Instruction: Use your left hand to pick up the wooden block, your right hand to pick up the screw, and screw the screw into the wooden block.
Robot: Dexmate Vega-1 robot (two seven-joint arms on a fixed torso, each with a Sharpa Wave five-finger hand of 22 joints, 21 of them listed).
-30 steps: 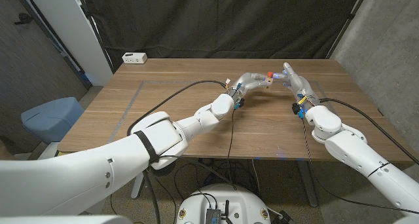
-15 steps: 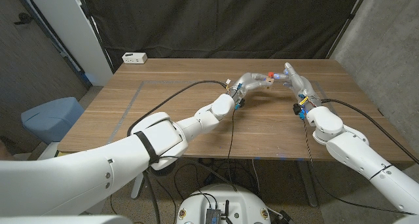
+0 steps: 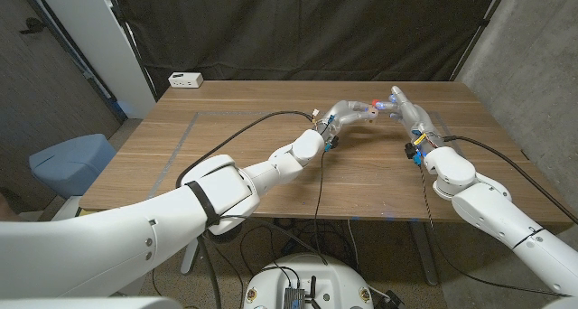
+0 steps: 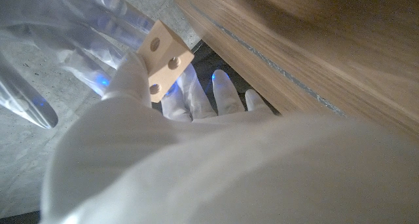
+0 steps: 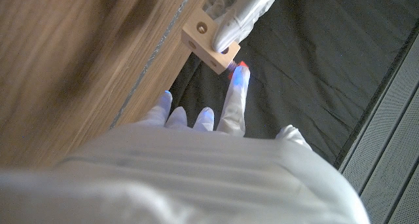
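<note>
My left hand (image 3: 348, 113) holds the pale wooden block (image 3: 368, 111) above the far middle of the table (image 3: 226, 155). The block (image 4: 163, 59) has round holes in its faces and sits between my fingers (image 4: 131, 76). A screw with a red head (image 5: 239, 65) sticks into one face of the block (image 5: 207, 39). My right hand (image 3: 404, 112) reaches in from the right, and one fingertip (image 5: 236, 86) touches the red head (image 3: 376, 102). The thumb (image 5: 287, 133) stands apart from it. In the left wrist view the right hand's fingers (image 4: 59, 34) are spread and blurred beyond the block.
A white power strip (image 3: 186, 79) lies at the table's back left corner. A black cable (image 3: 262, 119) runs along my left arm over the tabletop. A blue chair (image 3: 68, 160) stands off the left edge. A black curtain hangs behind the table.
Both hands stay nearly in place. The block with the red-headed screw is still in my left hand's fingers.
</note>
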